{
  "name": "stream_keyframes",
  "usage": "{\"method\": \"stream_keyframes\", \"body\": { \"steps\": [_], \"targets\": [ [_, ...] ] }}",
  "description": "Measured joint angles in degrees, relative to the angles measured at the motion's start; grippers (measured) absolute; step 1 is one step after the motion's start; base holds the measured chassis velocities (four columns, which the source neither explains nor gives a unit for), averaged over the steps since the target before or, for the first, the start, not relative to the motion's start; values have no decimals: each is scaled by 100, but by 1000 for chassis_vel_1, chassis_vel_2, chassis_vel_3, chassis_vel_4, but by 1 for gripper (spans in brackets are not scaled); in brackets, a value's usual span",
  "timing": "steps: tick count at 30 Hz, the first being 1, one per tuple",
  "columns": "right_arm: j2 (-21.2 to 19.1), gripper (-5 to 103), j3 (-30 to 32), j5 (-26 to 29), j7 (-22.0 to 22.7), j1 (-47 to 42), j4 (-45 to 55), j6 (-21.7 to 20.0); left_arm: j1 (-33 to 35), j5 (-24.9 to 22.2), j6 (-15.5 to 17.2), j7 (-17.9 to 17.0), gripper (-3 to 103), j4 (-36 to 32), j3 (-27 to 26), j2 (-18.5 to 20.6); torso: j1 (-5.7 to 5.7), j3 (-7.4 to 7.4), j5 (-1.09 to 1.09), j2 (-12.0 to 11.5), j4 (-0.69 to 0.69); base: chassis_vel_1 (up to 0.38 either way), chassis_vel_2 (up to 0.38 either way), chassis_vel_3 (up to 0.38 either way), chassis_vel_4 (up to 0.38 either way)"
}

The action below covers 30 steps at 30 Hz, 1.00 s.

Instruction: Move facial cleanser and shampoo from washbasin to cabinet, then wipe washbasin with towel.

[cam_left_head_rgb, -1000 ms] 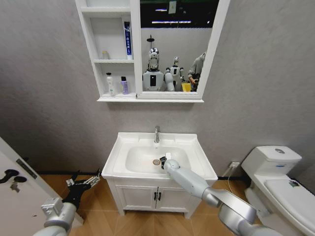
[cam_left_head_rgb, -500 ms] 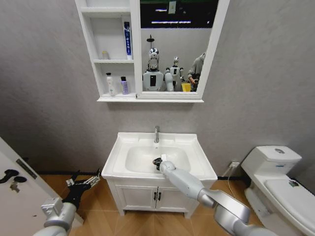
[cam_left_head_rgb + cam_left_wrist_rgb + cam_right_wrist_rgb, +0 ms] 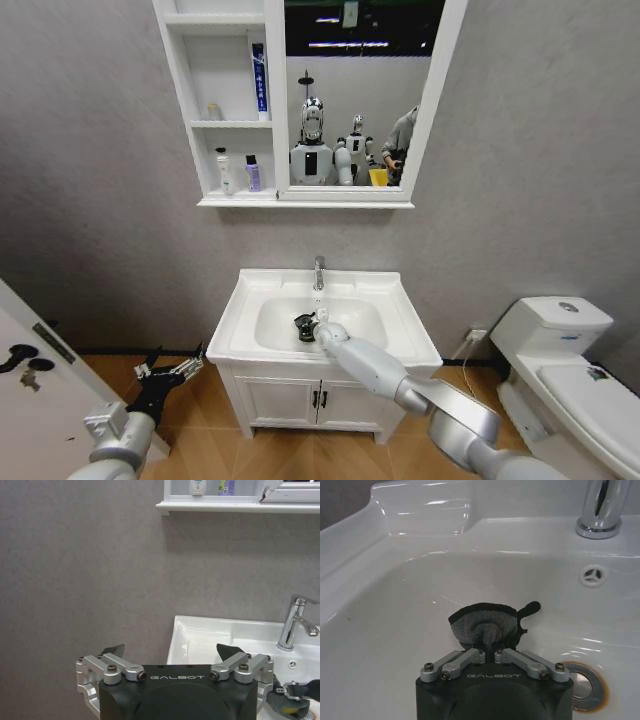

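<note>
Down inside the washbasin [image 3: 385,290] bowl, the right pincer [image 3: 489,650] is clenching the towel [image 3: 487,625], pressing it just beside the drain [image 3: 587,687]; the left pincer [image 3: 170,655] is hanging released, well apart.

Smooth silver-grey rounded arm links; each pincer, left [image 3: 170,655] and right [image 3: 490,647], has a black "GALBOT"-marked housing, silver bolted linkages, dark fingertips.
</note>
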Motion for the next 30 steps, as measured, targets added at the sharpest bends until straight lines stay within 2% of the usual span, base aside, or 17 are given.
{"method": "stream_keyframes", "body": {
  "steps": [6,9,18,30],
  "targets": [
    [318,3,-100,-253,-124,91,-525,153,0,0,0,0,100,0,0,0,0,0,0,0,0,0,0,0,0],
    [326,3,-103,-326,-45,77,-554,105,0,0,0,0,100,0,0,0,0,0,-1,0,1,0,0,0,0],
    [-78,3,-14,-790,406,-243,-266,-155,0,0,0,0,100,0,0,0,0,-1,1,1,0,0,0,0,0],
    [-477,3,179,-743,887,-399,61,-328,0,0,0,0,100,0,0,0,0,0,1,1,-1,0,0,0,0]
  ]
}}
